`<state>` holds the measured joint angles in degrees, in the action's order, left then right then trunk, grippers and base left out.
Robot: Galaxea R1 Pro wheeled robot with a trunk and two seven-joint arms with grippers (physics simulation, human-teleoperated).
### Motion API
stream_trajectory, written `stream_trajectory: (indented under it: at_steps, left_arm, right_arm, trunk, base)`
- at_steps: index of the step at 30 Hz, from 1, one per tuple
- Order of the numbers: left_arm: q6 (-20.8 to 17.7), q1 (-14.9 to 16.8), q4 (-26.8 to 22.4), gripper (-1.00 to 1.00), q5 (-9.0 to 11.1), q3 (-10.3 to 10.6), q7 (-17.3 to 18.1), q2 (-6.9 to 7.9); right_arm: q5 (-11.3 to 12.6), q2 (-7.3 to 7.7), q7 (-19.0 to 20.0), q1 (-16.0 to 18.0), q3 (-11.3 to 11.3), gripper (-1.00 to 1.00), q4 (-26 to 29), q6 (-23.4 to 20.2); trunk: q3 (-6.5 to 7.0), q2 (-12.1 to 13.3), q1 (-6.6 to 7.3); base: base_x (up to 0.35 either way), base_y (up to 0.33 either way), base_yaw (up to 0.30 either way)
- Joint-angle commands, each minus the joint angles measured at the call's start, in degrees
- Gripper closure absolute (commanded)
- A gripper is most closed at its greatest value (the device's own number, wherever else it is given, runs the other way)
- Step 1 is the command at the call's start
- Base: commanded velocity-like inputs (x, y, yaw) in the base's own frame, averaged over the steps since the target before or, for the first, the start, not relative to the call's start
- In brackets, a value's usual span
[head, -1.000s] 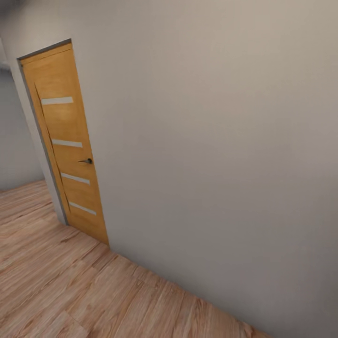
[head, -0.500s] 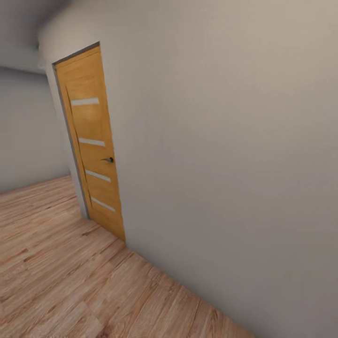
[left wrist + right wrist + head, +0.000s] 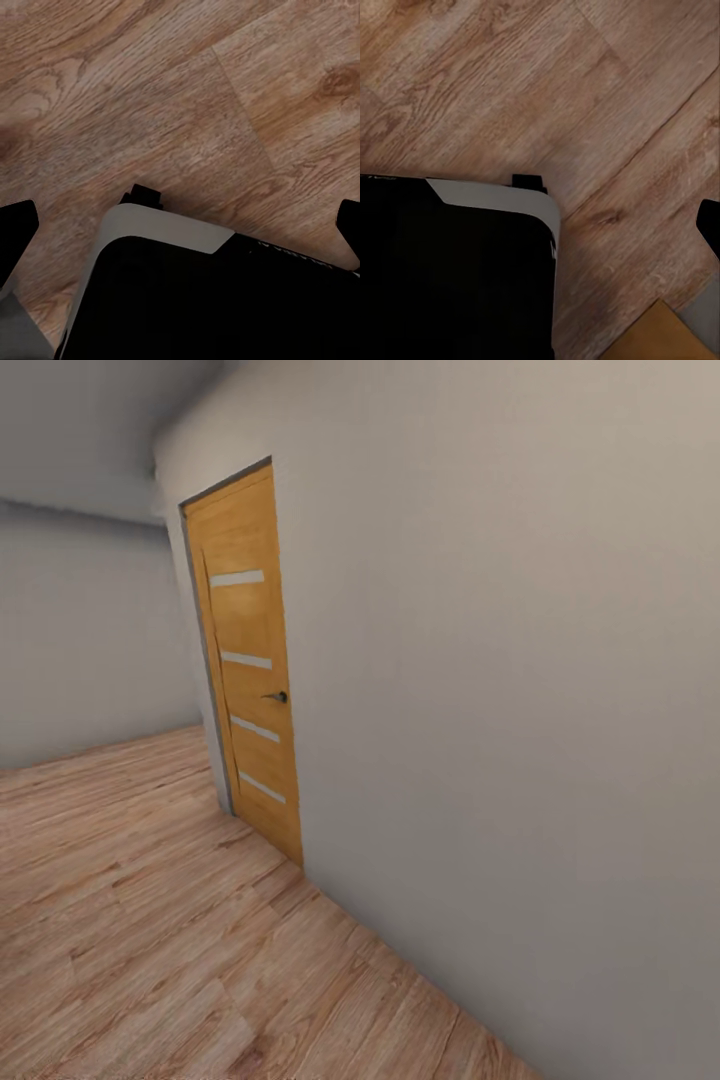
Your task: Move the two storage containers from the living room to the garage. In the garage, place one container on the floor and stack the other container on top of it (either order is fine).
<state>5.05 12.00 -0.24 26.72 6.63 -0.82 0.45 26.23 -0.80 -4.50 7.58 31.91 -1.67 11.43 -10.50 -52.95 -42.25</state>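
Note:
The two storage containers are out of view. I am in a hallway with a light wood-plank floor (image 3: 150,940). My left gripper (image 3: 180,225) hangs over the planks, its two dark fingertips (image 3: 16,232) far apart at the picture's edges, open and empty. Of my right gripper, one dark fingertip (image 3: 709,223) shows at the edge, also spread wide, with nothing in it. Both grippers hang just above my own black and white base (image 3: 195,292).
A closed orange wooden door (image 3: 250,670) with pale glass strips and a dark handle (image 3: 277,697) is set in the grey wall (image 3: 520,710) that runs along my right. The hallway opens to the left toward a far wall (image 3: 90,640). An orange-brown surface (image 3: 656,337) lies near the base.
The whole head view has swung, so the door now sits further right in the picture and more of the hallway on the left shows. That is my own turning, not the door moving.

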Motion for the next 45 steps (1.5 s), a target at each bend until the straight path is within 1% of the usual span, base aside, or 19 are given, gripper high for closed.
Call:
stream_trajectory:
  at_steps: [1,9,19,45]
  left_arm:
    - [0.14,0.04,0.04,-1.0,0.42,0.49,-0.08,0.01]
    - [0.12,0.04,0.05,-1.0,0.44,0.48,-0.06,0.0]
    - [0.07,0.04,0.05,-1.0,0.44,0.48,-0.06,0.06]
    - [-0.01,0.04,0.07,-1.0,0.35,0.47,-0.06,0.08]
  right_arm:
    - [0.4,-0.07,-0.07,0.07,0.56,-1.0,-0.18,0.24]
    - [0.2,-0.12,-0.07,0.08,0.99,-1.0,-0.18,0.01]
    - [0.14,-0.17,-0.07,0.07,0.95,-1.0,-0.18,0.06]
    - [0.14,-0.08,-0.07,0.07,0.67,-1.0,-0.18,0.08]
  trunk:
    - [-0.08,-0.06,-0.01]
    - [-0.08,-0.06,-0.01]
    - [-0.08,-0.06,-0.01]
    - [-0.08,-0.06,-0.01]
  base:
    - [0.0,0.0,0.277]
    - [0.0,0.0,0.277]
    - [0.032,0.0,0.277]
    - [0.302,0.0,0.277]
